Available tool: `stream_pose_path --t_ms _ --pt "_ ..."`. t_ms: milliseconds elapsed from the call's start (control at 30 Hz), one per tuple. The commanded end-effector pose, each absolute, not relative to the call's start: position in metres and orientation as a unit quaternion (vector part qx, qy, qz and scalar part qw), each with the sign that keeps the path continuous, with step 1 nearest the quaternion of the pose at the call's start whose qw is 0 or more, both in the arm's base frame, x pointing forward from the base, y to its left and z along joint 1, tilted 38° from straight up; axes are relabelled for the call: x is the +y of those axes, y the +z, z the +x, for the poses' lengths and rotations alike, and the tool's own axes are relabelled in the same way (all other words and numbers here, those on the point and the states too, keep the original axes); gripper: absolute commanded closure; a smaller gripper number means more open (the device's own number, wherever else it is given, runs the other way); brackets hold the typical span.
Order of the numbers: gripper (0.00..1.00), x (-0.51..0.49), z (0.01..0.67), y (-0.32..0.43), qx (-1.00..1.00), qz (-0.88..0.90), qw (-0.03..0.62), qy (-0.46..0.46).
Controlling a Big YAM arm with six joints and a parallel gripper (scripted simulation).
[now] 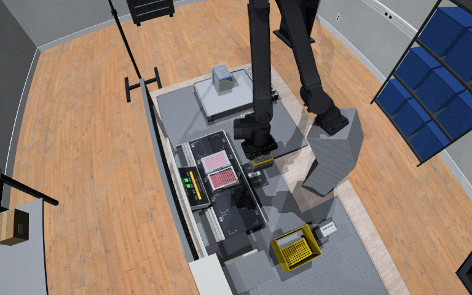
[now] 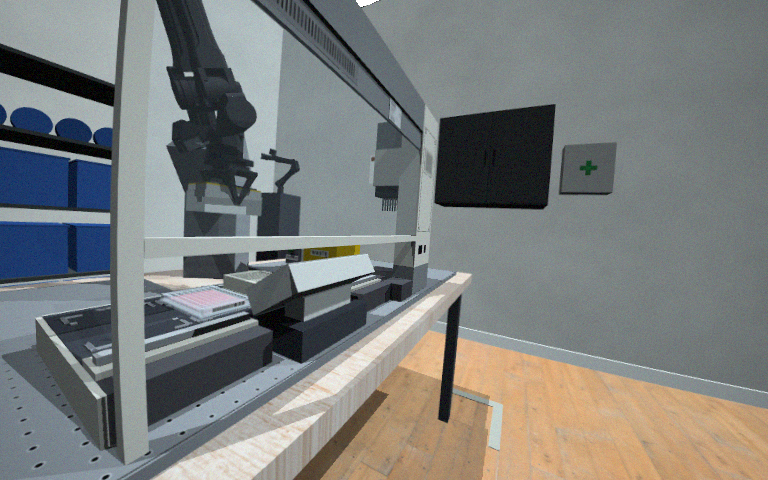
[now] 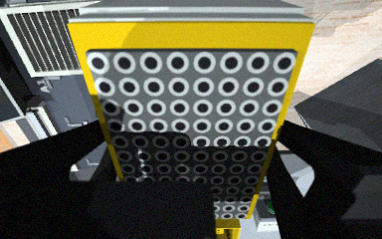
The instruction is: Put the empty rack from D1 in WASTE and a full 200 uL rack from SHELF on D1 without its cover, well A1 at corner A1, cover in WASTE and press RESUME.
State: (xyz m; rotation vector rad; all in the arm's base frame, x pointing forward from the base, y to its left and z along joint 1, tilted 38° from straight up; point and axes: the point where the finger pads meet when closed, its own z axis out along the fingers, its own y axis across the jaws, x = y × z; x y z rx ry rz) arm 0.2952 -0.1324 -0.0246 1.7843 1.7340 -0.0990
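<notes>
My gripper (image 1: 261, 157) is shut on a yellow 200 uL tip rack (image 3: 191, 119) and holds it in the air beside the deck, on the arm's side of it. The rack has no cover, and its holes show white-ringed tips. The black fingers clamp its long sides in the wrist view. In the exterior view the gripper (image 2: 222, 183) hangs well above the table with the rack (image 2: 220, 202) under it. Deck position D1 (image 1: 232, 216) is bare, with an engraved 'A1' corner. The yellow waste bin WASTE (image 1: 295, 247) holds a yellow rack and a grey cover.
The pink plate (image 1: 216, 161) and the red-filled labware (image 1: 222, 177) sit on the middle deck positions. The spare nest (image 1: 258, 179) lies below the gripper. The shelf unit (image 1: 229, 95) carries a blue rack (image 1: 221, 75). The RESUME box (image 1: 327, 228) stands beside the bin.
</notes>
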Motion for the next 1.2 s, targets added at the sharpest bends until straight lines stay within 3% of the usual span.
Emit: stream_pose_path --t_ms 0,1167 --pt "1.0 -0.139 0.299 -0.028 0.66 0.675 0.326 -0.038" --pt "1.0 -0.163 0.313 -0.071 0.661 0.676 0.324 -0.039"
